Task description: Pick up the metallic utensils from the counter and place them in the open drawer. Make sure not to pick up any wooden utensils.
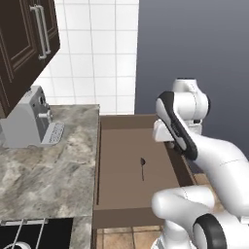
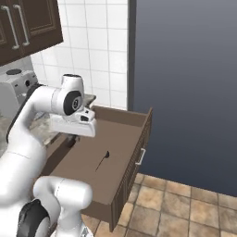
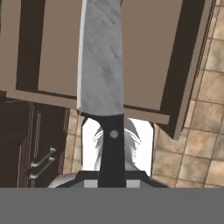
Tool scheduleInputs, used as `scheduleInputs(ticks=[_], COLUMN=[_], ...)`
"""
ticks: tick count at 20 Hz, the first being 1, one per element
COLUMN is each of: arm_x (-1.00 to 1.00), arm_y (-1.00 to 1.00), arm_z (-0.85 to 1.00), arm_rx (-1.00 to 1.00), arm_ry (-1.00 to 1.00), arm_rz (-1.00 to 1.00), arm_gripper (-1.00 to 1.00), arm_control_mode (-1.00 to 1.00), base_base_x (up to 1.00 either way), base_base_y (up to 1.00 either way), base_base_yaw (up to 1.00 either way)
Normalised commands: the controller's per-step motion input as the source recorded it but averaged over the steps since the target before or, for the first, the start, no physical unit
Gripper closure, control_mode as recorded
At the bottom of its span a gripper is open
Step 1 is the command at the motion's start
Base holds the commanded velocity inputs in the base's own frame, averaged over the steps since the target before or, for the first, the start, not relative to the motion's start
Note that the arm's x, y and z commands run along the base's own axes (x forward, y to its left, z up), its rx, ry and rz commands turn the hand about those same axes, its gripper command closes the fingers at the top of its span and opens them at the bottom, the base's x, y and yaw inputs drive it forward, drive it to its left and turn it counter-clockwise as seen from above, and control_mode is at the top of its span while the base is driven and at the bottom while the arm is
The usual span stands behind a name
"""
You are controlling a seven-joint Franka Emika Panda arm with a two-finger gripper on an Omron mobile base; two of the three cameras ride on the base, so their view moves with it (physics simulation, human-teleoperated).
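My gripper (image 3: pixel 111 178) is shut on the black handle of a metal knife (image 3: pixel 100 57). Its broad grey blade points out over the open drawer (image 3: pixel 144 43). My white hand (image 2: pixel 74 124) hovers above one side rim of the drawer (image 2: pixel 125 115), toward its back. A small dark metal spoon (image 1: pixel 142 165) lies on the drawer's brown floor, and the right base view also has the spoon (image 2: pixel 102 159). The grey veined counter (image 1: pixel 44 165) runs along the drawer's left. The wooden utensils are out of view.
A grey coffee machine (image 1: pixel 29 119) stands at the back of the counter under dark wall cabinets (image 1: pixel 24 39). A black stove top (image 1: pixel 34 233) borders the counter's near edge. Tiled floor (image 2: pixel 185 208) lies below the drawer's front, with lower cabinet doors (image 3: pixel 39 148) beside it.
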Motion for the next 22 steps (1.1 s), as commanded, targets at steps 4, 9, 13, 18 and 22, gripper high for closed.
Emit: scheduleInputs(ticks=[4, 9, 13, 18, 22], arm_x=[0.9, 1.0, 1.0, 0.59, 0.09], arm_y=[0.01, 0.05, 0.18, 0.05, 0.0], arm_z=[-0.92, -0.49, -0.23, -0.05, -0.59], arm_rx=[0.01, 0.0, 0.0, 0.0, 0.0], arm_ry=[0.0, 0.12, 0.09, 0.0, 0.01], arm_rz=[0.0, 0.0, 0.0, 0.0, 0.0], arm_gripper=[1.0, 1.0, 1.0, 1.0, 1.0], arm_control_mode=[-1.0, -1.0, -1.0, -1.0, -1.0], base_base_x=[0.0, 0.0, 0.0, 0.0, 0.0], base_base_y=[0.0, 0.0, 0.0, 0.0, 0.0], base_base_yaw=[0.0, 0.0, 0.0, 0.0, 0.0])
